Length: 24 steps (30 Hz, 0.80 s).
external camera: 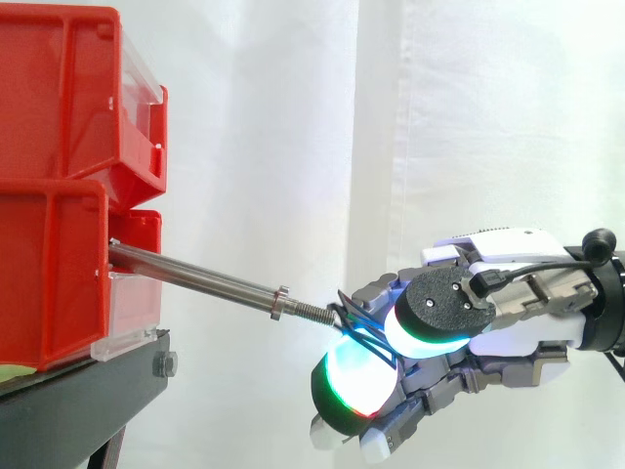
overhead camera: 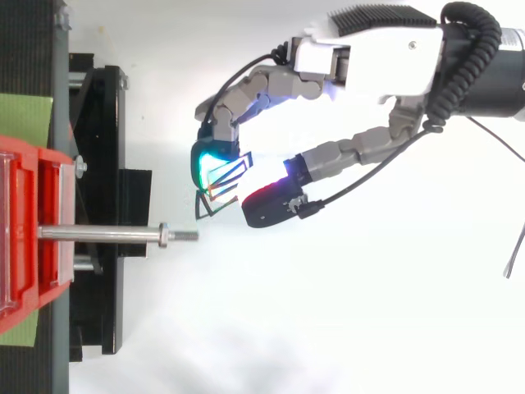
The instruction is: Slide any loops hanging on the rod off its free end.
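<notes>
While just off the rod's free end, hand level, fingers around loops.

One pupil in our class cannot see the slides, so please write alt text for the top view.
Seen from above, the robot hand pinches thin black wire loops between glowing fingertips, just clear of the free threaded end of a steel rod. The rod juts from red bins at the left.

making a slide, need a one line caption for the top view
Hand pinches thin black loops just clear of the free end of the rod jutting from the red bin.
</notes>
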{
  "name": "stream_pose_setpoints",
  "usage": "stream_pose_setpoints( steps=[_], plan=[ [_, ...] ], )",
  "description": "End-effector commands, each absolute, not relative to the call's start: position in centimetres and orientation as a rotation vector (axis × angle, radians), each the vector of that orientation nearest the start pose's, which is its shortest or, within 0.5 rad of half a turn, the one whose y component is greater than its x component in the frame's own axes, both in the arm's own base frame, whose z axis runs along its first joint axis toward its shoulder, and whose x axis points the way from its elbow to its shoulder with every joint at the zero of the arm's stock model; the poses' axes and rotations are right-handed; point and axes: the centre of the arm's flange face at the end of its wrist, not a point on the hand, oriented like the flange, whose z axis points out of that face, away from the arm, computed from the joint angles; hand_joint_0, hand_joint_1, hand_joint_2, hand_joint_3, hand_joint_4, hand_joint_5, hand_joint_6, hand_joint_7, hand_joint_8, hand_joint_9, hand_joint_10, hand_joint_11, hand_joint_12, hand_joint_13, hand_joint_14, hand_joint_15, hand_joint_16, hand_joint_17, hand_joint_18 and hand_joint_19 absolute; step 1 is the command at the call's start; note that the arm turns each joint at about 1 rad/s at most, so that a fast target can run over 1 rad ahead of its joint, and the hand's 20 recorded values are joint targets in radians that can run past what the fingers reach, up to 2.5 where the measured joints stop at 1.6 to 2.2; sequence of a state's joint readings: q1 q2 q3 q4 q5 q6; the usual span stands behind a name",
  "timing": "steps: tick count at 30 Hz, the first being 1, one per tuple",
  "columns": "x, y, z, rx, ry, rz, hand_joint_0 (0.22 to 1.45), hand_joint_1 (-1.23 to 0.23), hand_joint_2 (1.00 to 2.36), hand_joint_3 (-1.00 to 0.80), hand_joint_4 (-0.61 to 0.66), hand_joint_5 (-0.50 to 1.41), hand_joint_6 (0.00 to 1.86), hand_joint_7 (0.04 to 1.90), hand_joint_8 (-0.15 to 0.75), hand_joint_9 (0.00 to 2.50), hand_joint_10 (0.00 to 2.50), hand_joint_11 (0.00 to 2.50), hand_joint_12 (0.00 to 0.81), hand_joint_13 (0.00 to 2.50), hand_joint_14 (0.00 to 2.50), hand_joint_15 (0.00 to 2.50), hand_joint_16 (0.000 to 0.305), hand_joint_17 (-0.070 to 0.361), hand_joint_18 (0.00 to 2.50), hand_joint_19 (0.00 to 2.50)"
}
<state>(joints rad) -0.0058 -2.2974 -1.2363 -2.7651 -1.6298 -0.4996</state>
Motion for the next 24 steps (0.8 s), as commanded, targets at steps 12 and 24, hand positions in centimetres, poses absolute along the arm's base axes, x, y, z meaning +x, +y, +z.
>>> stream_pose_setpoints(
  steps=[12, 24],
  plan=[
    [72.6, -13.3, 24.7, 0.877, 1.504, 0.864, 0.56, -0.71, 1.02, -0.12, 0.15, -0.19, 0.90, 0.76, 0.278, 0.61, 0.01, 0.42, 0.361, 0.45, 0.01, 0.15, 0.057, 0.128, 0.54, 0.31],
    [71.6, -13.5, 25.7, 1.064, 1.467, 0.901, 0.60, -0.79, 1.01, -0.31, 0.04, -0.17, 0.91, 0.85, 0.257, 0.64, 0.01, 0.43, 0.344, 0.46, 0.01, 0.15, 0.053, 0.120, 0.53, 0.30]
  ],
)
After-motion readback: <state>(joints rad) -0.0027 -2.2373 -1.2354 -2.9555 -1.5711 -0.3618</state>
